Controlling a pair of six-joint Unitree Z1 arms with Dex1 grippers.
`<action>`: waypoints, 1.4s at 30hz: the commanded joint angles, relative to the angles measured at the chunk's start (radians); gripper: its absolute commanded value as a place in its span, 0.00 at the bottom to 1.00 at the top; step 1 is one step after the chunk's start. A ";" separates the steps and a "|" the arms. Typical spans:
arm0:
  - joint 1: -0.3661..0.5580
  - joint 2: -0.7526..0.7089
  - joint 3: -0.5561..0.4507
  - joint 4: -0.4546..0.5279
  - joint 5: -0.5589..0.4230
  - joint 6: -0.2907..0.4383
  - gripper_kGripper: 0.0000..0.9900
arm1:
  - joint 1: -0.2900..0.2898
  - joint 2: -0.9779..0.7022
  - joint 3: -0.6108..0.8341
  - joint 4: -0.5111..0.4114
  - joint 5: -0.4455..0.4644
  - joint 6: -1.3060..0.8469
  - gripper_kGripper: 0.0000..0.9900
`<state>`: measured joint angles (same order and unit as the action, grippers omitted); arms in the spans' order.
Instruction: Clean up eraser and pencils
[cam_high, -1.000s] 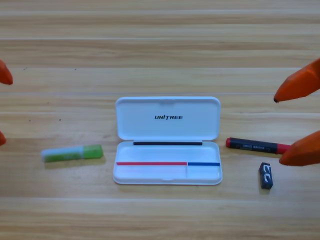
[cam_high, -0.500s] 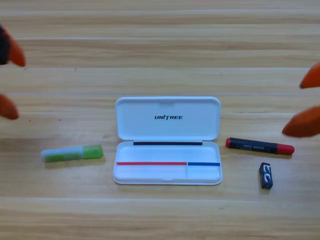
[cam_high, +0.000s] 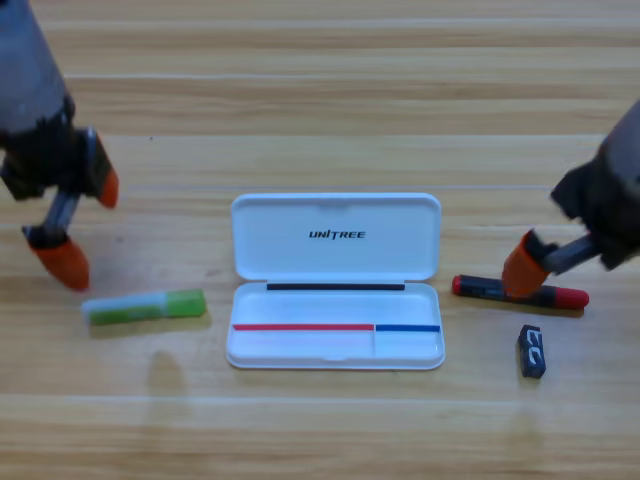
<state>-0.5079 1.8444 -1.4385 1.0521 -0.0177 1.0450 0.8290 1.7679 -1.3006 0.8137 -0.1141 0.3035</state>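
The black pencil with red ends (cam_high: 480, 289) lies flat just right of the open white case (cam_high: 335, 215). My right gripper (cam_high: 565, 245) has come down over its middle, one orange fingertip (cam_high: 522, 268) swung out and overlapping the barrel; the other is hidden under the arm. The small black eraser (cam_high: 531, 351) lies just below that pencil's middle. The pale green pencil with its bright green cap (cam_high: 145, 306) lies left of the case. My left gripper (cam_high: 84, 224) hangs open just above and left of it, apart from it.
The white case marked UNITREE lies open in the middle, lid folded back, its tray (cam_high: 400, 345) holding nothing. Bare wooden table (cam_high: 320, 430) stretches along the front and behind the case.
Both arms have swung in from the picture's edges toward the table. The right gripper has dropped toward the black pencil, and the left one has neared the green pencil. The objects lie where they were.
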 joint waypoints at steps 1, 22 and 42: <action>0.020 0.045 0.096 -0.057 -0.038 0.012 0.99 | 0.004 0.143 0.014 0.005 0.024 0.143 1.00; 0.017 0.075 0.282 -0.251 -0.062 -0.030 0.99 | -0.113 0.300 0.064 -0.051 0.120 0.503 0.93; 0.011 0.136 0.316 -0.422 0.016 -0.066 0.99 | -0.114 0.346 0.078 -0.105 0.157 0.462 0.00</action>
<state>-0.5063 1.9363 -1.1608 0.6682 -0.0230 0.9990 0.7390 2.0225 -1.2477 0.7491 0.0396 0.7963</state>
